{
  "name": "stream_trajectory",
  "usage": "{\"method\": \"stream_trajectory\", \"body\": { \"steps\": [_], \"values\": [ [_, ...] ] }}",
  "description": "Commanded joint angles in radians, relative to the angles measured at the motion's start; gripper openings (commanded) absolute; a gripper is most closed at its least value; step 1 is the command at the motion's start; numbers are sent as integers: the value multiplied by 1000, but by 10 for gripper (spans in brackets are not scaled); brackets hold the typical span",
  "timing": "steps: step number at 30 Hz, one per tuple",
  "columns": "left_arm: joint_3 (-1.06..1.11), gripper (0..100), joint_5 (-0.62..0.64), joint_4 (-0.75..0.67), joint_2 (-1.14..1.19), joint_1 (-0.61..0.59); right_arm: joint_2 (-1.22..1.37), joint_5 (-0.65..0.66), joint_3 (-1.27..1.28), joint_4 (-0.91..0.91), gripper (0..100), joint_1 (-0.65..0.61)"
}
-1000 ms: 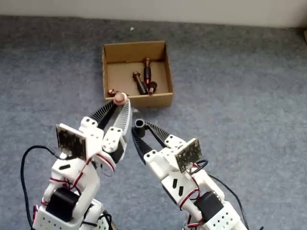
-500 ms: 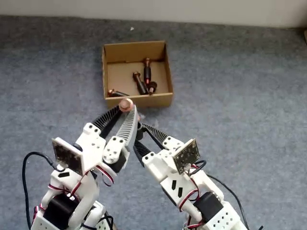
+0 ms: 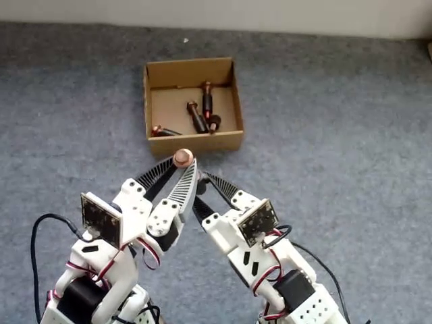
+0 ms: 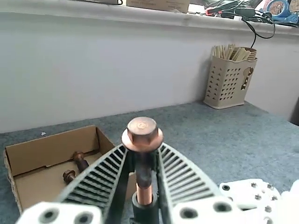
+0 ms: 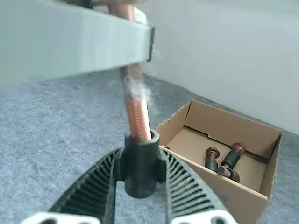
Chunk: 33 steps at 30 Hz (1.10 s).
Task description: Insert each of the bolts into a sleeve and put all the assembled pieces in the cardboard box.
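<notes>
Left jaws are closed on the bolt (image 3: 183,158) (image 4: 142,133), with the ribbed, wedge-shaped fingers (image 4: 100,179) pinching the shank just under the head. The bolt is copper-coloured metal with a hex head on a round flange. It stands roughly upright between the fingers, head above the jaw tips. The lower shank is threaded (image 5: 135,116).

Right jaws are closed on the sleeve (image 5: 139,163) (image 4: 142,205), with black ribbed fingers (image 5: 182,186) on either side of it. The sleeve is a short matte black cylinder, open end up, sitting at the jaw tips. The bolt's threaded end is in the sleeve's mouth, and most of the shank is still outside. The two sets of jaws meet tip to tip, the left above the right, so the sleeve lies directly below the left jaws.

The box (image 3: 155,74) (image 4: 46,144) (image 5: 233,126) is just beyond both sets of jaw tips and not touching them. It is brown corrugated cardboard, square, shallow and open-topped. Assembled pieces lie loose on its floor, copper heads on dark sleeves: one (image 3: 206,98) near the far wall, one (image 3: 197,118) mid-floor, and one (image 3: 164,131) against the near wall closest to the jaws. A fourth head (image 3: 214,121) shows beside the mid-floor one.

The counter (image 3: 337,135) under everything is grey, felt-like and flat. Far past the left jaws a beige perforated basket (image 4: 229,77) holding pale sticks stands against a white wall.
</notes>
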Motion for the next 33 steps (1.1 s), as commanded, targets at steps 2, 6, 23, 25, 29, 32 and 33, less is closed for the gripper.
{"method": "stream_trajectory", "body": {
  "steps": [2, 6, 23, 25, 29, 32, 33],
  "values": [
    [-21, 5, 6, 8, -5, 4, -21, 9, 147, -8, 5, 21],
    [7, 5, 3, 3, -4, 4, -21, 9, 147, -8, 5, 21],
    [88, 152, -164, 8, -4, -65, -21, 9, 147, -5, 5, 21],
    [87, 152, -164, 8, -4, -84, -21, 9, 147, -5, 5, 21],
    [84, 152, -164, 8, -4, -88, -21, 9, 147, -5, 5, 25],
    [84, 152, -164, 9, -4, -88, -21, 9, 147, -5, 5, 25],
    [84, 152, -164, 9, -4, -90, -21, 9, 147, -5, 5, 27]
  ]
}}
